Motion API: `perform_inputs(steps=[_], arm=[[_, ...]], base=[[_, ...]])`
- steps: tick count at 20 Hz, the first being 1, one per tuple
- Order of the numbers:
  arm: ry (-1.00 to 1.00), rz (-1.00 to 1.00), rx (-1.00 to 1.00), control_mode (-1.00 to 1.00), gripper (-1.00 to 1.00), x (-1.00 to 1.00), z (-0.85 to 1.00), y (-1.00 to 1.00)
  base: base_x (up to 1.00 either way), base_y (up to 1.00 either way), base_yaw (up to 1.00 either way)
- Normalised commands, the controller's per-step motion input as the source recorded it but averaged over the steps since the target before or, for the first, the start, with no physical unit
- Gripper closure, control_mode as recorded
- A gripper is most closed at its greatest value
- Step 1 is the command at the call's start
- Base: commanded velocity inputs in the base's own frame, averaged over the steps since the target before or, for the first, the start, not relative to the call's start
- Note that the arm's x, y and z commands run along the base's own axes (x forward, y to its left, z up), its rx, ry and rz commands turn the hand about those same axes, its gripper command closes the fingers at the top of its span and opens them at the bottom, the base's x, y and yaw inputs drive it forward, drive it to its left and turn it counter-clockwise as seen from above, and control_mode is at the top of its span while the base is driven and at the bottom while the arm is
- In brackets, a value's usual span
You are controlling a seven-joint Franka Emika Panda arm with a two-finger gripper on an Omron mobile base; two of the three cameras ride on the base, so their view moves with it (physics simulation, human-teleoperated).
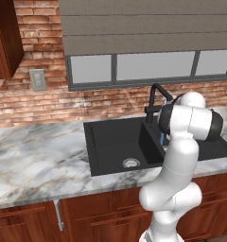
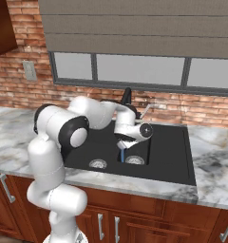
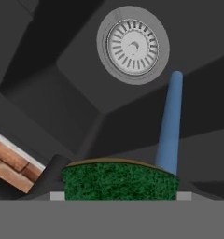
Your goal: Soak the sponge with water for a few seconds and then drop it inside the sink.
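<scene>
In the hand view the sponge [image 3: 118,181] shows its dark green face and a thin yellow top edge, held at the bottom between the fingers of my gripper [image 3: 118,195], which is shut on it. The water [image 3: 170,123] is a light-blue stream that falls by the sponge's right end, and the two look to meet at that corner. Below lies the black sink [image 3: 48,93] with a round silver drain [image 3: 133,45]. From the right base view, my gripper [image 2: 122,143] hangs over the sink [image 2: 170,152] under the faucet [image 2: 127,97], with the water [image 2: 122,156] dropping beneath it.
The sink [image 1: 110,142] has a divider between its two basins, with a drain [image 1: 131,163] in the left one. Marble counter [image 1: 35,156] surrounds it, and a brick wall with a window stands behind. My white arm covers the right basin in the left base view.
</scene>
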Motion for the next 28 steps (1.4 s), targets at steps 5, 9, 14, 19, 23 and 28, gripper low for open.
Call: perform_inputs(steps=[5, 9, 14, 19, 23, 28], arm=[[0.0, 0.0, 0.0, -1.0, 1.0, -0.22, 0.01, 0.0], [0.0, 0.0, 0.0, -1.0, 1.0, -0.08, 0.15, 0.0], [-0.01, 0.03, 0.0, -1.0, 1.0, -0.02, 0.35, 0.18], [-0.01, 0.1, 0.0, -1.0, 1.0, -0.23, 0.42, 0.35], [0.03, 0.11, 0.0, -1.0, 1.0, -0.37, 0.19, 0.28], [0.02, 0.06, 0.0, -1.0, 1.0, -0.41, 0.03, 0.13]], base=[[0.0, 0.0, 0.0], [0.0, 0.0, 0.0], [0.0, 0.0, 0.0], [0.0, 0.0, 0.0], [0.0, 0.0, 0.0], [0.0, 0.0, 0.0]])
